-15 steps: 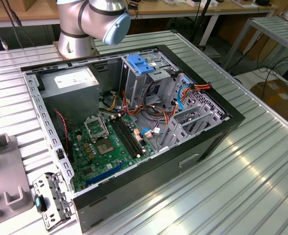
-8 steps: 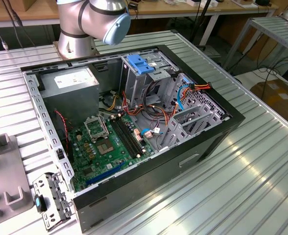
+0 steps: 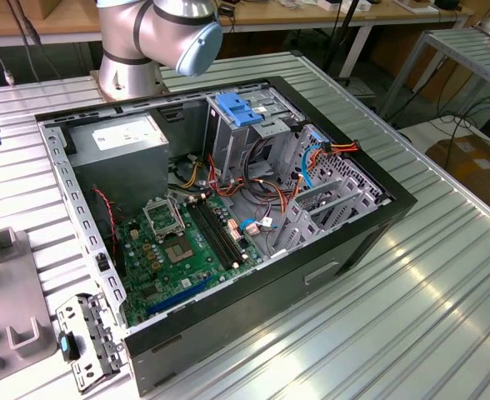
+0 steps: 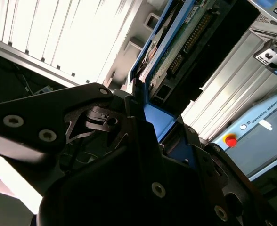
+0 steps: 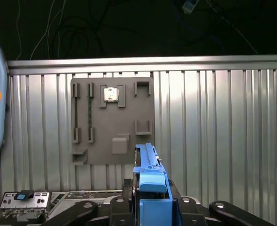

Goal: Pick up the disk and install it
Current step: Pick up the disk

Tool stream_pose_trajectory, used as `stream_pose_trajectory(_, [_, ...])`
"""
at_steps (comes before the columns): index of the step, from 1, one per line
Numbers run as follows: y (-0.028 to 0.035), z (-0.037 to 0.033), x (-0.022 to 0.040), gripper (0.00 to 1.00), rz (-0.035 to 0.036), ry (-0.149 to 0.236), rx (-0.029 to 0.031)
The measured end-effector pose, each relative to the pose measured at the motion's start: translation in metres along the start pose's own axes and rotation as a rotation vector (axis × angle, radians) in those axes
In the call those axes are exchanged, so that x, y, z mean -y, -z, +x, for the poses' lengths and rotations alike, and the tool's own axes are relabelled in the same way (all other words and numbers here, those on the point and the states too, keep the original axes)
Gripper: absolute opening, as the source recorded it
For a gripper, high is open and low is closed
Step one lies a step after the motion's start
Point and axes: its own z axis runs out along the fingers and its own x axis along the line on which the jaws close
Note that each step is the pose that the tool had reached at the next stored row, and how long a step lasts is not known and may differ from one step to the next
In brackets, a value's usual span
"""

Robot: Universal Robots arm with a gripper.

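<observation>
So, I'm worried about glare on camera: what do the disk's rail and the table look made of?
The rail on the disk, held in the gripper, looks like matte blue plastic: even colour, moulded edges. The table looks like bare ribbed metal, probably aluminium: bright streaks run along its ribs.
</observation>
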Motion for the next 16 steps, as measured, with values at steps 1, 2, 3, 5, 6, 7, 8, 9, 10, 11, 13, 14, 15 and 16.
stream_pose_trajectory(1, [0.0,-0.0001,0.0016,0.37,-0.0001,0.0,-0.0001])
stream_pose_trajectory(2, [0.0,-0.0001,0.0024,0.37,-0.0001,0.0,-0.0001])
stream_pose_trajectory(3, [0.0,-0.0001,0.0034,0.37,0.0,0.0,0.0])
stream_pose_trajectory(5, [0.0,-0.0002,0.0054,0.37,-0.0001,0.0,-0.0001])
stream_pose_trajectory(6, [0.0,-0.0002,0.0065,0.37,-0.0001,0.0,-0.0001])
stream_pose_trajectory(7, [0.0,-0.0002,0.0075,0.37,-0.0001,0.0,-0.0001])
stream_pose_trajectory(8, [0.0,-0.0002,0.0088,0.37,-0.0001,0.0,-0.0001])
stream_pose_trajectory(9, [0.0,-0.0003,0.01,0.37,-0.0001,0.0,0.0])
stream_pose_trajectory(10, [-0.0001,-0.0003,0.0119,0.37,-0.0001,0.0,0.0])
stream_pose_trajectory(11, [-0.0001,-0.0004,0.0137,0.37,0.0,0.0,-0.0001])
stream_pose_trajectory(13, [-0.0001,-0.0004,0.0157,0.37,0.0,0.0,0.0])
stream_pose_trajectory(14, [-0.0001,-0.0004,0.0175,0.37,0.0,0.0,0.0])
stream_pose_trajectory(15, [-0.0001,-0.0005,0.0195,0.37,-0.0001,0.0,-0.0001])
stream_pose_trajectory(16, [-0.0001,-0.0005,0.0206,0.37,-0.0001,0.0,-0.0001])
